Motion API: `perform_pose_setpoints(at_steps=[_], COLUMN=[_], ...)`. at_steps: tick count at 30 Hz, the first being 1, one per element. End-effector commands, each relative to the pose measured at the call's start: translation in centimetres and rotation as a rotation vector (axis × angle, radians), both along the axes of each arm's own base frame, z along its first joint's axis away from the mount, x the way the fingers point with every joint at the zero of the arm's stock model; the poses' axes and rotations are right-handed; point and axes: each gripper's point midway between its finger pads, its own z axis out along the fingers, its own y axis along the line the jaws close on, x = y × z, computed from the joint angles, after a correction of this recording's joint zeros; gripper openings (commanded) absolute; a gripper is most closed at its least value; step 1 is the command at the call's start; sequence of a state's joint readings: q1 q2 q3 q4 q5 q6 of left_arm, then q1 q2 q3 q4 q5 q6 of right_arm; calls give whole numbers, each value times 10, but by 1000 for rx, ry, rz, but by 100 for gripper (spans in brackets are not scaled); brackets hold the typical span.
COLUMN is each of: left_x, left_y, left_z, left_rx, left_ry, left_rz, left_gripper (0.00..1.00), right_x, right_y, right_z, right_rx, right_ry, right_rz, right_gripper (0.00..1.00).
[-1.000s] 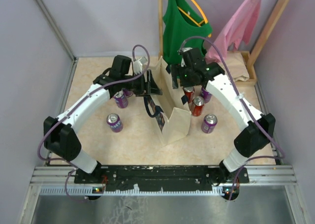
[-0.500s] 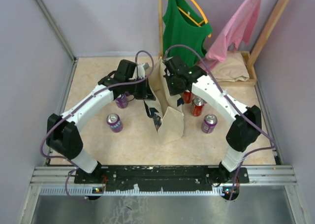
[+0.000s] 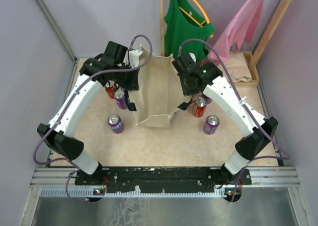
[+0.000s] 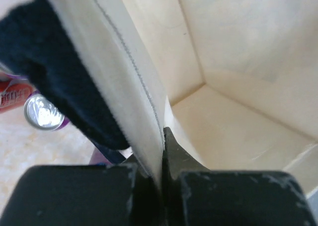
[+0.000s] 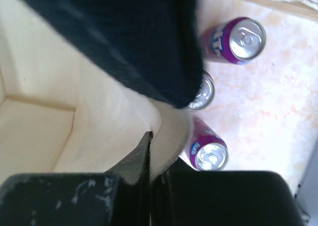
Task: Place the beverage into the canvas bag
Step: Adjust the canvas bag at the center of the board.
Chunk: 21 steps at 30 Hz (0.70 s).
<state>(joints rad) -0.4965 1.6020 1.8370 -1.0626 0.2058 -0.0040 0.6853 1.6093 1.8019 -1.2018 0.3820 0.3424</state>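
Gripping the left wall of the canvas bag [image 3: 156, 94] with the left tool [image 4: 163, 136], jaws narrowed flat onto the fabric just beside a navy strap [image 4: 59, 77]. Gripping the opposite wall with the right tool [image 5: 150, 139], jaws likewise pressed together on cloth under the second strap [image 5: 124, 37]. Spreading the bag's mouth wide between the two tools, upright on the tabletop [image 3: 164, 146], bare cream floor showing inside. Outboard of the left tool, standing on the tabletop: a red can [image 3: 110, 90], a purple can [image 3: 120, 99] touching it, a lone purple can [image 3: 115, 123] nearer the arm bases. Outboard of the right tool: a second red can [image 3: 199, 107], a near purple can [image 3: 211, 124], and, half hidden by the arm, what looks like one more purple one.
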Motion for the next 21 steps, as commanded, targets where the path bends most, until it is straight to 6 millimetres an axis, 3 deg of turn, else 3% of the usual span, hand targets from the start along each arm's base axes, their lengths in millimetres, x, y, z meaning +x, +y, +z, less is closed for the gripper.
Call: perform_pose_setpoints(at_steps=[1, 7, 12, 18, 21], left_x=[-19, -20, -18, -23, -26], left_y=[35, 83, 129, 141, 136], left_z=[-10, -20, -28, -32, -43], left_rx=[193, 393, 538, 548, 518], left_ry=[44, 15, -32, -4, 5], left_rz=[-76, -40, 10, 29, 11], left_gripper=[0, 0, 0, 0, 0], right_x=[-18, -27, -41, -53, -54], right_y=[-41, -58, -90, -103, -96], right_z=[9, -1, -3, -11, -16], right_rx=[-145, -201, -211, -231, -208], right_ry=[1, 21, 47, 108, 128], right_rz=[-74, -102, -164, -144, -110], right_gripper=[0, 0, 0, 0, 0])
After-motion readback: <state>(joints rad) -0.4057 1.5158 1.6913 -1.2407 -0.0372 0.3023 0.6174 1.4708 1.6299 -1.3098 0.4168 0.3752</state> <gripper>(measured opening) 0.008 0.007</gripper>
